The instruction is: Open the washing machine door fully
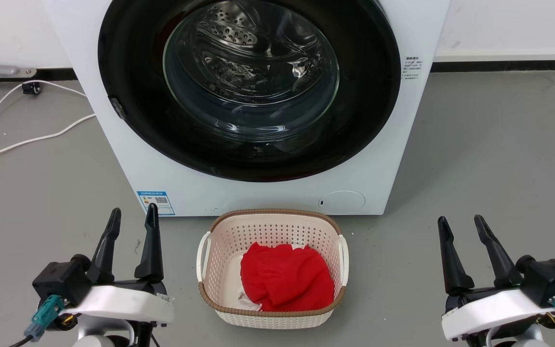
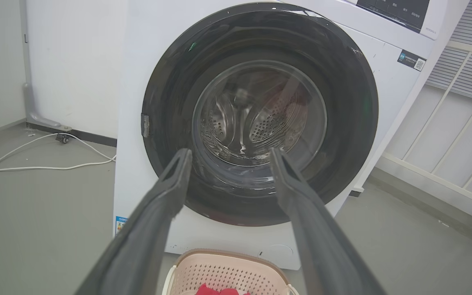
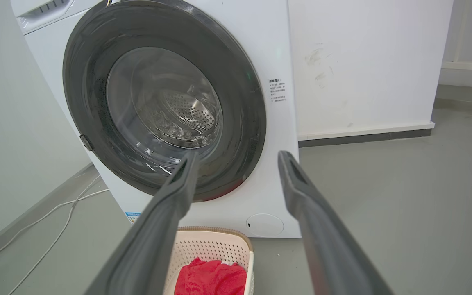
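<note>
The white washing machine (image 1: 113,140) stands ahead on the grey floor. Its round glossy black door (image 1: 128,72) with a bulging glass centre lies flat against the front, closed. A small grey latch sits on the door's left rim. The steel drum shows through the glass. My left gripper (image 1: 133,214) is low at the left, open, well short of the machine. My right gripper (image 1: 461,222) is low at the right, open and holding nothing. The door (image 2: 170,102) faces the left gripper (image 2: 230,153), and the door (image 3: 88,73) also lies beyond the right gripper (image 3: 238,155).
A cream perforated laundry basket (image 1: 219,231) with a red cloth (image 1: 284,277) sits on the floor right before the machine, between my arms. White cables (image 1: 27,140) trail across the floor at the left. A white wall runs behind the machine.
</note>
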